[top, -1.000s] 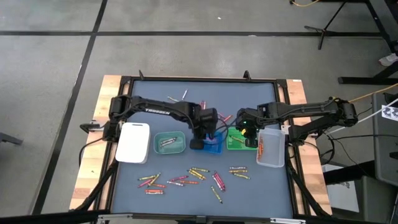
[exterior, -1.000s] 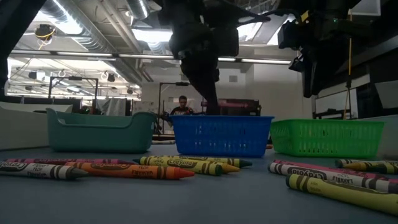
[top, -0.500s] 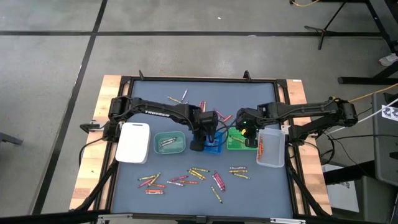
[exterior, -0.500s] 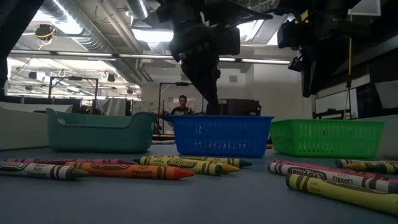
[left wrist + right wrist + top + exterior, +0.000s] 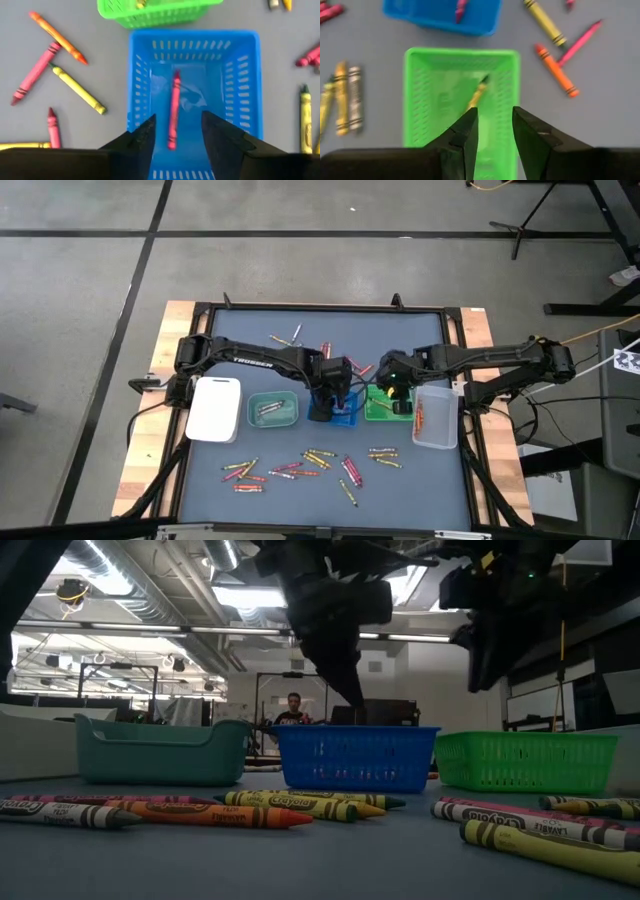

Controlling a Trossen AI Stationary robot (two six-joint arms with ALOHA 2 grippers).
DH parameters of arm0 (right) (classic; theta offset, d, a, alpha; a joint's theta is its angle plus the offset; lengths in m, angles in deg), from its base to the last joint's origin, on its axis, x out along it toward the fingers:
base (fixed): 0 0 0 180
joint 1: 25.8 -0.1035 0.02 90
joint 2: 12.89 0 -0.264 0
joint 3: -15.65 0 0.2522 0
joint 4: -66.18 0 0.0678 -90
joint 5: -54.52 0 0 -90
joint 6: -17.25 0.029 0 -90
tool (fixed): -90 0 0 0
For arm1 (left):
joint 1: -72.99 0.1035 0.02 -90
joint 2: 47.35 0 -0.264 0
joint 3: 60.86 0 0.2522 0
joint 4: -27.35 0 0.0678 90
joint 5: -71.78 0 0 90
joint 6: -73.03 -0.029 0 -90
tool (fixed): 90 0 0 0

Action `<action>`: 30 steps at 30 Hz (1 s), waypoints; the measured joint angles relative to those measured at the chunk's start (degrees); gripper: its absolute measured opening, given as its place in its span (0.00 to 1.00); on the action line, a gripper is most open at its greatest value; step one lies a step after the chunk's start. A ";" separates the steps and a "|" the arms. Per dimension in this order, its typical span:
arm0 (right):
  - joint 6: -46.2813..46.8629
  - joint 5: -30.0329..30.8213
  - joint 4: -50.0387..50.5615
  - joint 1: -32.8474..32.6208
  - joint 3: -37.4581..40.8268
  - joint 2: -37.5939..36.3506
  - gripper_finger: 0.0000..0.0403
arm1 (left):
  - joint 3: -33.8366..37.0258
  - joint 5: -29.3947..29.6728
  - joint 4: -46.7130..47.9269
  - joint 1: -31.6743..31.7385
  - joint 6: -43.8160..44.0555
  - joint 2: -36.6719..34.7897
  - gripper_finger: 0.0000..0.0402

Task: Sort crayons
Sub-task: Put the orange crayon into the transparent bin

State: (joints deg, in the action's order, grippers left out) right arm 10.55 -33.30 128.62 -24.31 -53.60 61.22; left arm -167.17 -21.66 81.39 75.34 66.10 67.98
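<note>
Over the blue tray [image 5: 195, 90], the left gripper [image 5: 177, 137] hangs with fingers spread, a red crayon [image 5: 173, 110] lying released below; the right gripper [image 5: 492, 131] hovers parted and empty above the green tray [image 5: 420, 100]. Loose crayons [image 5: 315, 460] on the desk look light, stiff and roll-prone, best pinched mid-length.

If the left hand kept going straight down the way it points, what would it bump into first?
Most likely the red crayon lying in the blue basket. The left hand hangs open right above it, with the crayon between its fingers, though the gap is hard to judge.
</note>
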 joint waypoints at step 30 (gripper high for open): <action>-22.07 -14.50 -27.57 26.13 13.37 0.00 0.30 | 3.57 -12.22 -3.38 12.13 -2.91 -2.86 0.18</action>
State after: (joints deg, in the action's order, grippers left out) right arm -11.52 -47.80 101.05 1.82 -40.23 61.22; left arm -163.60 -33.88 78.01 87.47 63.20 65.12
